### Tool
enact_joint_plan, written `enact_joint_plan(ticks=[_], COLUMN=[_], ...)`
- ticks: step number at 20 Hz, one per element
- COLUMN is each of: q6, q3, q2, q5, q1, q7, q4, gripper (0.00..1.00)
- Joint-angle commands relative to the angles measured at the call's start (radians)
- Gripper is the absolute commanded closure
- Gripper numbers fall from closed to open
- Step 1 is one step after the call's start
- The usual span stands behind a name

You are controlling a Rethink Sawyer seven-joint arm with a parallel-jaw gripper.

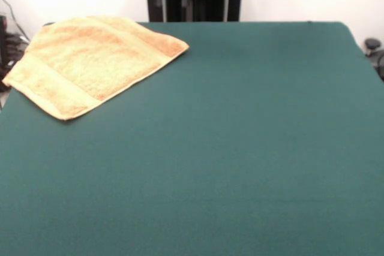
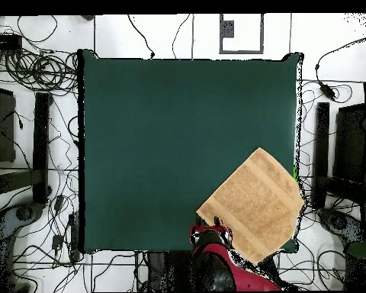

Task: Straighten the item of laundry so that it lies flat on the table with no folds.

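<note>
One camera sits low across the bench (image 1: 240, 148), looking along its green top toward the black column at the far edge, close enough that the near edge is cut off. The other looks straight down from high above, taking in the whole bench (image 2: 171, 137) and the cabled floor (image 2: 33, 114) around it. Both share the bench top and the towel (image 1: 90, 64) (image 2: 255, 202).

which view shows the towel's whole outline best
The overhead view: the towel shows as a full diamond at the table's corner, overhanging the edge. The front view shows it slanted and foreshortened, with its texture clearer.
</note>
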Motion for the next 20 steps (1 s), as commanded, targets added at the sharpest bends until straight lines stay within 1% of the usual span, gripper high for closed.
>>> enact_joint_plan(ticks=[1, 4, 9, 13, 20], q6=[-0.157, -0.193, -0.229, -0.305, -0.309], q3=[-0.043, -0.028, -0.018, -0.035, -0.034], q2=[0.265, 0.34, 0.397, 0.414, 0.393], q5=[0.016, 0.026, 0.058, 0.082, 0.078], q1=[0.059, 0.064, 0.091, 0.133, 0.127], q7=[0.242, 0.239, 0.235, 0.242, 0.227], q4=[-0.136, -0.189, -0.247, -0.269, -0.302], gripper=[0.0, 0.0, 0.0, 0.0, 0.0])
